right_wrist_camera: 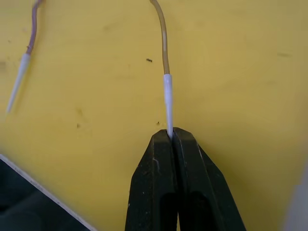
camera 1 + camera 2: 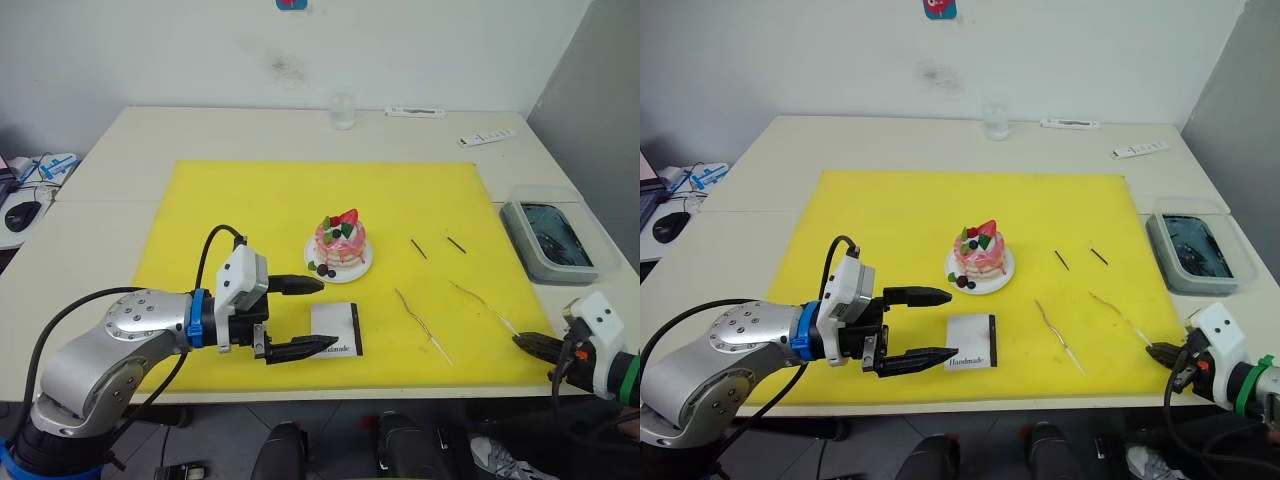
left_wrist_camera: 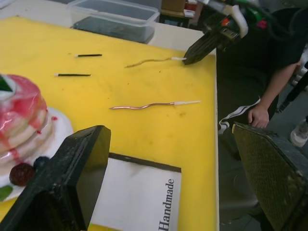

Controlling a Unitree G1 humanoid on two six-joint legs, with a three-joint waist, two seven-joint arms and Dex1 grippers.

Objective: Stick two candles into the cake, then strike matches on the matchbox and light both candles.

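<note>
The pink cake (image 2: 340, 245) sits on its white plate (image 2: 361, 270) in the middle of the yellow mat (image 2: 250, 210). In front of it lies the white matchbox (image 2: 336, 331). My left gripper (image 2: 328, 313) is open and hovers just left of the matchbox, one finger toward the cake plate, the other at the box's near corner. Two wavy candles lie right of the box. My right gripper (image 1: 171, 132) is shut on the white tip of the right candle (image 2: 483, 306). The other candle (image 2: 422, 322) lies free. Two dark matches (image 2: 418, 249) (image 2: 456, 244) lie beyond them.
A clear plastic container (image 2: 555, 235) stands off the mat at the right. A glass (image 2: 343, 110) and two white remotes (image 2: 415, 112) (image 2: 487, 137) are at the table's far edge. A computer mouse (image 2: 22, 213) lies far left. A person's hand (image 3: 260, 115) is beside the table's near edge.
</note>
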